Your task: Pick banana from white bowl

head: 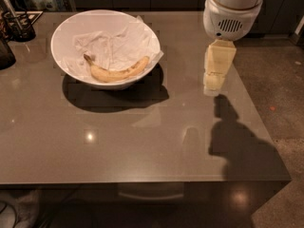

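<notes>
The banana is yellow with brown speckles and a dark stem at its left end. It lies curved in the front part of the white bowl, on crumpled white paper. The bowl stands at the back left of the grey table. My gripper hangs from the white arm housing above the table's right side, to the right of the bowl and apart from it. Its yellowish fingers point down and hold nothing.
The grey glossy table has its right edge just beyond the gripper and its front edge near the bottom of the view. A dark wire holder with utensils and a dark object stand at the back left corner.
</notes>
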{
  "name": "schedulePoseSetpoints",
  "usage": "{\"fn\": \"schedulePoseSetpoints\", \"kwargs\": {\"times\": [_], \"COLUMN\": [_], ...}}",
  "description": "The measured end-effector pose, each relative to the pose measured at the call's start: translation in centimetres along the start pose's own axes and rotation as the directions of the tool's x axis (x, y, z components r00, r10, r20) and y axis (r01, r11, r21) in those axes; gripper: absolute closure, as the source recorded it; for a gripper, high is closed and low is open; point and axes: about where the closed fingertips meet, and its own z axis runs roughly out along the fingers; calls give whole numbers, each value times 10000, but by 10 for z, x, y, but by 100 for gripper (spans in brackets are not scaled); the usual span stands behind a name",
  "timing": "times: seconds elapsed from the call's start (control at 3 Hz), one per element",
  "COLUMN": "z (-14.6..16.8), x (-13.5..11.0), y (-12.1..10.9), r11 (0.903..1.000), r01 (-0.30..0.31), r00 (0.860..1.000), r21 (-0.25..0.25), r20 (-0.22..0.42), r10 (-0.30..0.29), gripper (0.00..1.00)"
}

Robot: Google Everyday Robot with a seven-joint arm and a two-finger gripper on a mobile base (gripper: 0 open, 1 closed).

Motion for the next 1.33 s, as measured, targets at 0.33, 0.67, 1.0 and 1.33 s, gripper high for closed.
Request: {"fn": "schedulePoseSetpoints", "kwargs": {"times": [0.33, 0.67, 1.0, 1.33], "z": [-5, -5, -6, -1], "x": [-43, -85, -90, -97], "y": [-15, -29, -30, -32], "r11": [9950, 9834, 9823, 9842], "r01": [817, 1690, 1718, 1652], "r00": [9940, 9809, 9793, 9755], "r21": [574, 661, 744, 633], "r20": [677, 863, 952, 1367], "r10": [-855, -1744, -1784, -1725], "gripper": [0, 0, 0, 0]}}
